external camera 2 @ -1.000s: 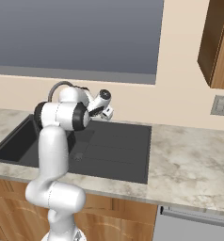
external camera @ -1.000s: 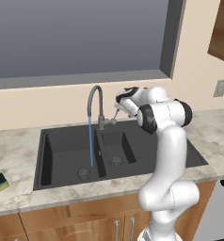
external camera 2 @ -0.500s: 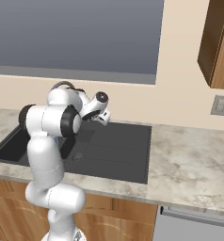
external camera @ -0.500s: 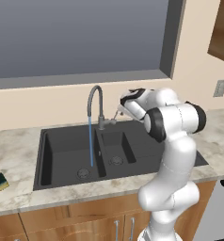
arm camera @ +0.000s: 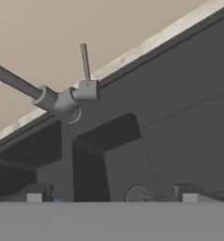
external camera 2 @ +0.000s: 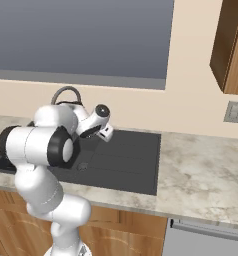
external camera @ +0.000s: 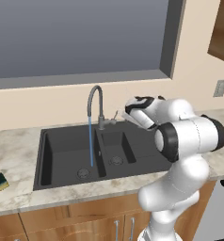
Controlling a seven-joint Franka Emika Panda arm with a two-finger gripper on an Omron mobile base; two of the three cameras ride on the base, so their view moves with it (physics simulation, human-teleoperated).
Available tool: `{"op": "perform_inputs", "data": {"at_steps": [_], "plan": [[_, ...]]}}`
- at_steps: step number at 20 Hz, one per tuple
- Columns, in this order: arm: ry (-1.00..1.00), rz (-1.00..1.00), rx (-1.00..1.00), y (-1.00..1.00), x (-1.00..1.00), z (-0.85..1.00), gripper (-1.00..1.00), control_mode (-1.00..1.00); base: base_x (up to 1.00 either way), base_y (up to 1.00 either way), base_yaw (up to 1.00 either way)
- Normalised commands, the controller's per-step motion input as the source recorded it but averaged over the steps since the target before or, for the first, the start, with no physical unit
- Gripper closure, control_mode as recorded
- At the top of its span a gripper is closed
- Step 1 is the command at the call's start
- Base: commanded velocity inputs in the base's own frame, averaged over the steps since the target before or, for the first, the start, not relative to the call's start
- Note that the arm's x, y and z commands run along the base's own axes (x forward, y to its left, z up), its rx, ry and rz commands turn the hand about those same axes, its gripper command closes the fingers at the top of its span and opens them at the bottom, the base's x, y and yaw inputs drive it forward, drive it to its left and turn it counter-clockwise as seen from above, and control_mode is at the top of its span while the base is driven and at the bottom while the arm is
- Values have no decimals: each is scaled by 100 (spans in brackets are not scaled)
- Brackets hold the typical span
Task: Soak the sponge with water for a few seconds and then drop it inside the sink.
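Note:
The yellow and green sponge lies on the counter left of the sink, far from the arm. A thin blue water stream falls from the gooseneck faucet into the large left basin. My gripper hovers over the small right basin, just right of the faucet's handle, apart from it. In the hand view the fingertips stand wide apart, open and empty, with the handle and the small basin's drain ahead. From the right base, the gripper hangs above the small basin.
Marble counter runs on both sides of the sink, with the wall and window sill close behind the faucet. A wall outlet and a wooden cabinet sit to the right. My own elbow bulks over the counter's front right.
The hand has drawn back to the right, away from the faucet handle, and the elbow has swung nearer the cameras. The water runs throughout; the sponge has not moved.

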Motion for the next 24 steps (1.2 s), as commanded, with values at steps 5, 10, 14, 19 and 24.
{"op": "perform_inputs", "data": {"at_steps": [5, 10, 14, 19, 24], "plan": [[13, 0, 0, 0, -28, 16, -100, -100, 0, 0, 0], [17, 0, -1, 8, -22, 6, -100, -100, 0, 0, 0], [11, 0, 0, 21, -9, 0, -100, -100, 0, 0, 0], [2, 3, 0, 39, -3, -1, -100, -100, 0, 0, 0], [0, 7, 0, 42, -11, 0, -100, -100, 0, 0, 0]]}}
